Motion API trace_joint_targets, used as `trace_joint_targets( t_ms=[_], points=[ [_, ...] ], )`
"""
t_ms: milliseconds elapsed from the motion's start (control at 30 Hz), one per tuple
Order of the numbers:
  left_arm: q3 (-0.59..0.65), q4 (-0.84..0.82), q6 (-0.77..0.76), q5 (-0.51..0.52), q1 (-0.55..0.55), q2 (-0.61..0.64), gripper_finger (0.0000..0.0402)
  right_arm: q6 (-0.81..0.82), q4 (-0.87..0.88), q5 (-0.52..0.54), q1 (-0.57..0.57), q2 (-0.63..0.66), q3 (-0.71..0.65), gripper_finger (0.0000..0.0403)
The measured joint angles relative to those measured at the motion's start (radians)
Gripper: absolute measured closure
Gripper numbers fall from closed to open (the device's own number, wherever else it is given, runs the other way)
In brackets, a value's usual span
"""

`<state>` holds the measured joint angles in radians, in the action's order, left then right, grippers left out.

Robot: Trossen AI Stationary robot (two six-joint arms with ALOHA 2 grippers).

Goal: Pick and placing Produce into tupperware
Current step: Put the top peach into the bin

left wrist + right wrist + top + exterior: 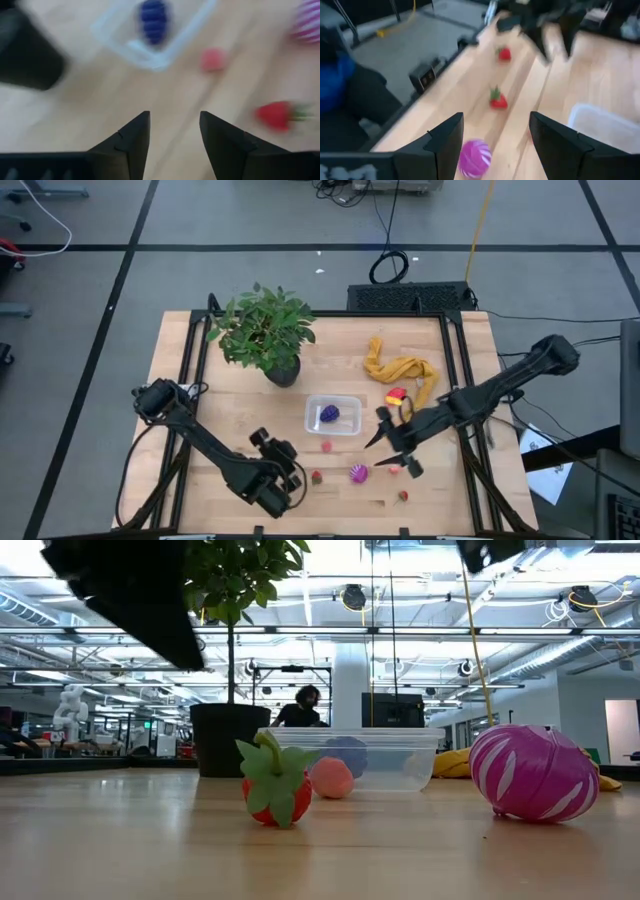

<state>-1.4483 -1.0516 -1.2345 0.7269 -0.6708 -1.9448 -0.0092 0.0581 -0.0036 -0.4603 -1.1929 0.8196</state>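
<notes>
Strawberry [274,115] just beyond left gripper [172,127] (fingers apart, empty), tupperware [150,47] farther.

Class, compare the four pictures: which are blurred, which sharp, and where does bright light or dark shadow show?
High view: sharp and evenly lit. Low view: the strawberry and the striped magenta fruit are crisp, ceiling lights glare behind, and a dark arm looms overhead. Left wrist view: blurred, with the clear container smeared. Right wrist view: also blurred.
</notes>
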Motion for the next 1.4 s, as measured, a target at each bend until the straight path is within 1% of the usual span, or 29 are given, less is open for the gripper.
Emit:
trace_joint_targets(
  t_ms=[133,267,367,467,567,767,967,1133,1267,1400],
  points=[
    [0.000,-0.203,-0.143,0.000,-0.006,0.000,0.0224,-0.002,-0.095,0.000,0.000,-0.117,-0.001,0.0184],
    [-0.001,-0.327,-0.225,-0.011,-0.007,0.000,0.0224,0.003,-0.199,0.000,0.000,-0.200,0.000,0.0183],
    [-0.001,-0.429,-0.277,-0.015,-0.017,0.002,0.0224,0.004,-0.227,0.000,0.000,-0.242,0.013,0.0183],
    [-0.001,-0.522,-0.361,-0.049,-0.023,0.003,0.0224,0.004,-0.227,-0.001,0.007,-0.283,0.043,0.0183],
    [0.010,-0.514,-0.376,-0.053,-0.031,0.014,0.0224,-0.019,-0.185,0.000,0.019,-0.327,0.086,0.0183],
    [0.021,-0.516,-0.384,-0.056,-0.052,0.042,0.0224,-0.099,0.011,0.002,0.048,-0.404,0.230,0.0183],
    [0.057,-0.519,-0.389,-0.055,-0.065,0.104,0.0224,-0.185,0.159,0.002,0.067,-0.494,0.351,0.0183],
    [0.100,-0.520,-0.403,-0.054,-0.069,0.171,0.0224,-0.219,0.287,0.003,0.089,-0.584,0.433,0.0183],
    [0.132,-0.520,-0.415,-0.051,-0.070,0.220,0.0224,-0.254,0.346,0.003,0.095,-0.639,0.503,0.0183],
    [0.146,-0.519,-0.422,-0.049,-0.069,0.236,0.0224,-0.282,0.356,0.003,0.095,-0.667,0.534,0.0183]
  ],
)
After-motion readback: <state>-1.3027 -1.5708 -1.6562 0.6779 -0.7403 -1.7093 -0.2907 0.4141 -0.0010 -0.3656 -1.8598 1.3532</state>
